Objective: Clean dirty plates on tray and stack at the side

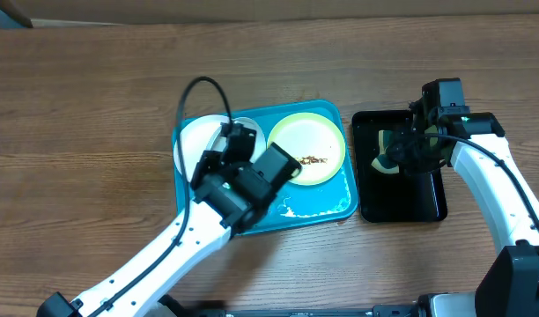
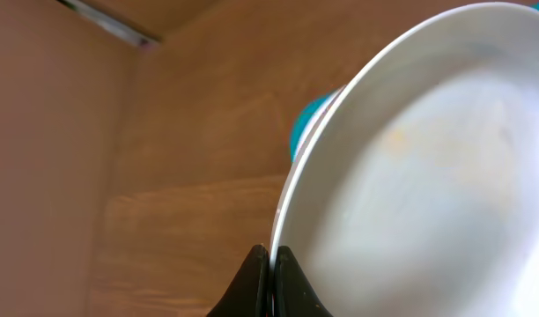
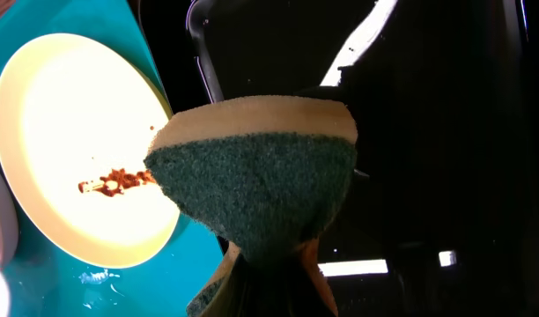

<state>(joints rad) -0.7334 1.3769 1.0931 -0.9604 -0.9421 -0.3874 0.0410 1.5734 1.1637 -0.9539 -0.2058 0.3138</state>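
**Overhead.** The tray point(image 1: 335, 207) lies mid-table. The green-rimmed plate point(image 1: 306, 141) sits in its right half, with a brown smear point(image 1: 313, 160) just below the middle. A white plate point(image 1: 195, 141) occupies the left end, and the left arm crosses over it, hiding much of it. The left gripper point(image 1: 230, 136) is at that plate's right edge; its jaws can't be made out from here. A black tray point(image 1: 402, 207) sits just right of the tray. Above it, the right gripper point(image 1: 409, 148) carries a sponge point(image 1: 386, 158).

**Left wrist.** This view settles the grasp. The left gripper point(image 2: 271, 264) is clenched on the rim of the white plate point(image 2: 428, 176), with the fingers tight on either side. A sliver of the tray point(image 2: 306, 123) shows behind the rim. Past it is the wood table point(image 2: 190, 202).

**Right wrist.** The right gripper point(image 3: 269, 260) is clamped on the sponge point(image 3: 256, 176), which has a green scouring face and a yellow back. The sponge blocks the middle of the frame. To the left lies the green-rimmed plate point(image 3: 67, 123) with its smear point(image 3: 115, 180), on the tray point(image 3: 164, 264). The black tray point(image 3: 428, 132) fills the right.
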